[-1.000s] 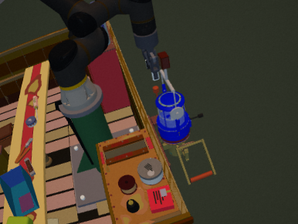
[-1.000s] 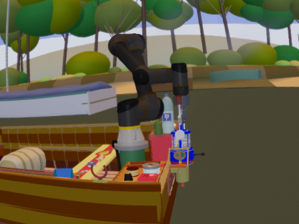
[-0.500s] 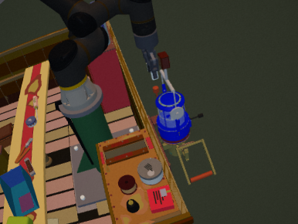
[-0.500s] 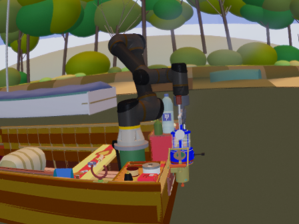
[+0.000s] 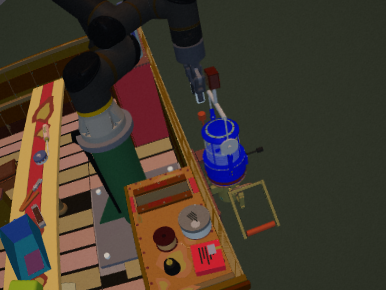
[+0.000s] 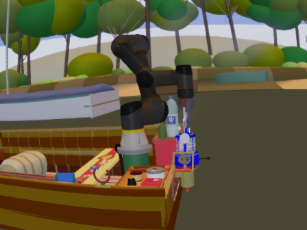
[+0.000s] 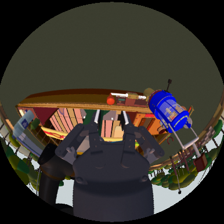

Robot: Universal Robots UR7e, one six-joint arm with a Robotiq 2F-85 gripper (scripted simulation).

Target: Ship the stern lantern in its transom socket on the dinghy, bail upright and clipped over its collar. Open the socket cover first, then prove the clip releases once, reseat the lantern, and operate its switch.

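Note:
The blue stern lantern (image 5: 224,150) sits in its socket (image 6: 187,178) on the outside of the dinghy's transom, with its white bail (image 5: 216,107) raised above it. The socket cover (image 5: 256,209), a brass frame with an orange handle, hangs open beside the socket. A small black switch lever (image 5: 257,149) sticks out from the lantern's side. Above the lantern and next to the bail's top stands my gripper (image 5: 200,95), partly closed and holding nothing. From the wrist camera the lantern (image 7: 169,111) lies to the right of the fingers (image 7: 111,116), which frame only the boat's planks.
Behind the lantern a red box (image 6: 165,149) carries a water bottle (image 6: 172,120) and a green bottle. An orange tray (image 5: 181,227) with a round tin, a small pot and a small red box lies inside the transom. A yellow bench (image 5: 34,170) with small tools runs along the left.

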